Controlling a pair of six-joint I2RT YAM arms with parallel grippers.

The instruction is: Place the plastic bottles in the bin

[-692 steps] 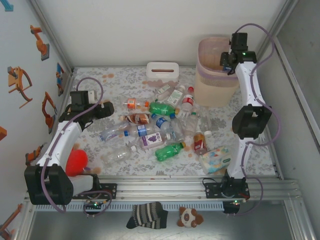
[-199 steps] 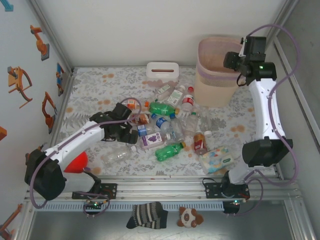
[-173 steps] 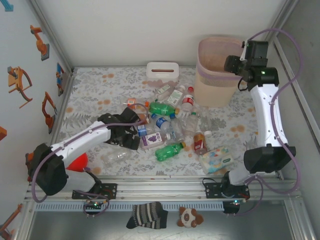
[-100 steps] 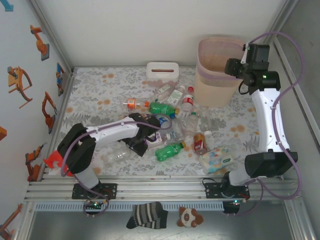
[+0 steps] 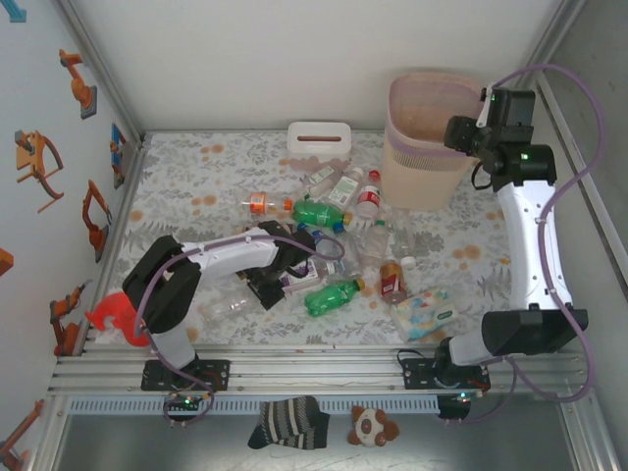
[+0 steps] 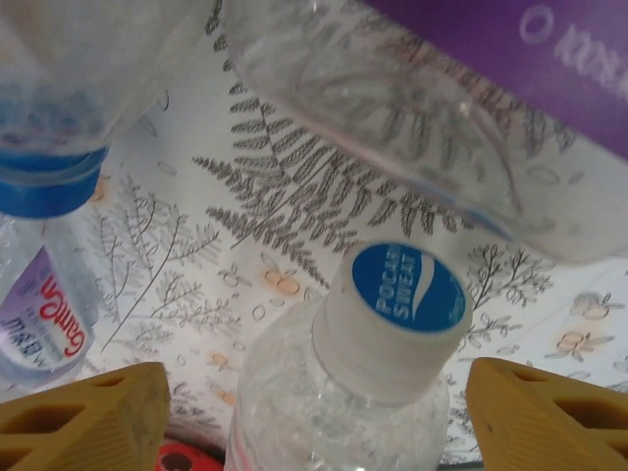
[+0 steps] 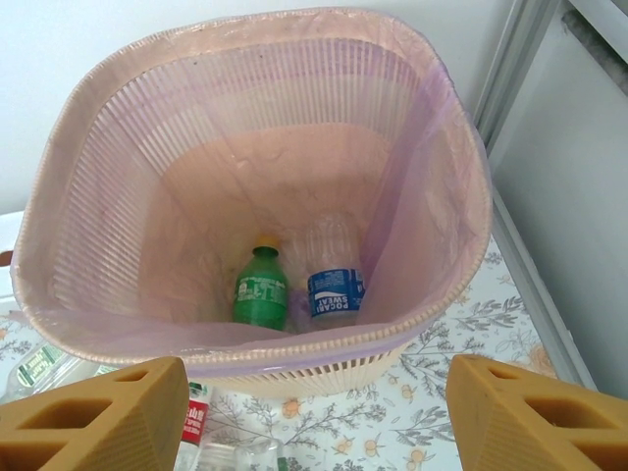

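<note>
Left pincer (image 6: 316,397) stands wide astride a clear plastic bottle with a white cap (image 6: 378,334): probably light, slick, crushable; best gripped at the stiffer shoulder.

two bottles (image 7: 261,287) lie inside the bin (image 7: 147,167).

Glossy plastic bottles (image 5: 332,296) lie on matt printed covering (image 5: 186,167); the bin (image 7: 128,196) is ribbed plastic.
</note>
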